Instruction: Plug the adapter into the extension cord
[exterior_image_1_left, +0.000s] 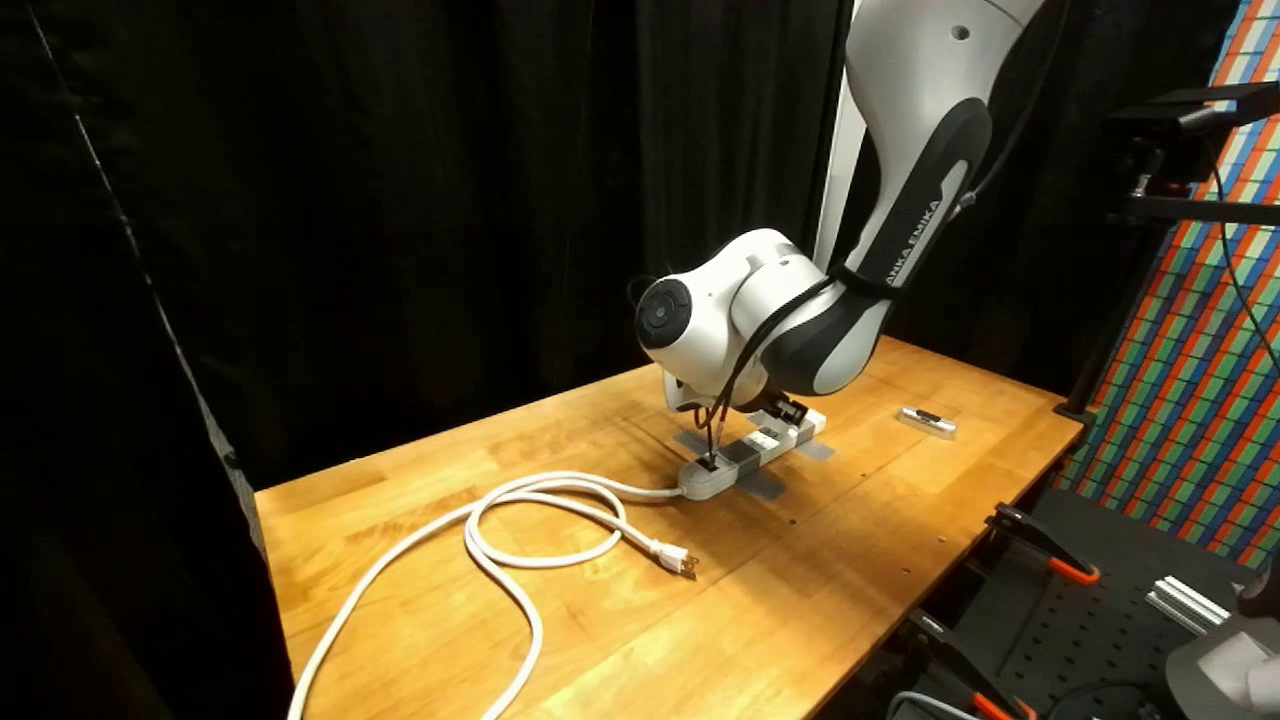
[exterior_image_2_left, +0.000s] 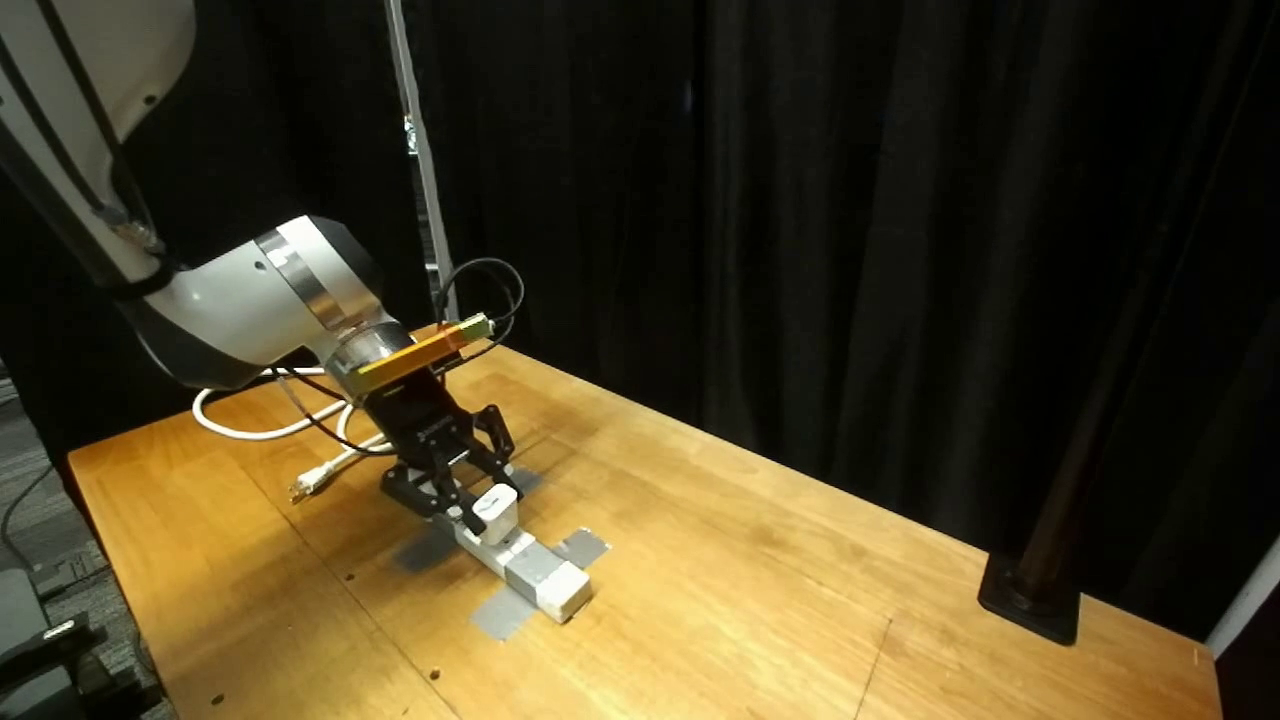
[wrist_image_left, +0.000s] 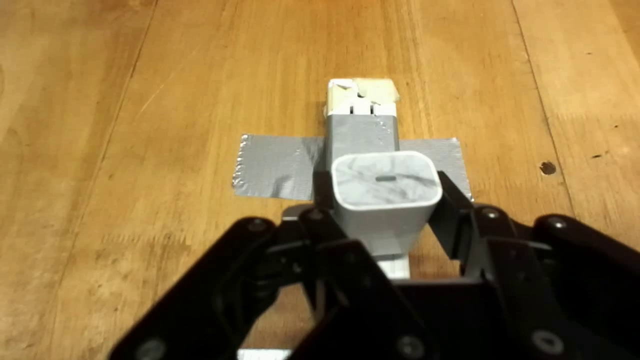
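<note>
Gripper (wrist_image_left: 385, 192) is shown nearest in the wrist view. Its black fingers (wrist_image_left: 452, 212) are set partway apart and pressed against the left and right sides of the white adapter (wrist_image_left: 387, 227), which is held between them. The adapter is positioned over the strip (exterior_image_2_left: 565, 590), with its slotted face turned up; whether it is seated cannot be determined. The strip is fastened to the table (exterior_image_2_left: 750, 620) with grey tape (exterior_image_2_left: 503, 612). Two slots (wrist_image_left: 371, 109) are exposed toward its far end in the wrist view. In an exterior view, the cable (exterior_image_1_left: 550, 562) is routed left from the strip in loops, and a plug (exterior_image_1_left: 672, 556) is laid on the near side of the strip. A small slim object (exterior_image_1_left: 927, 421) is placed farther right, well apart from the strip.
</note>
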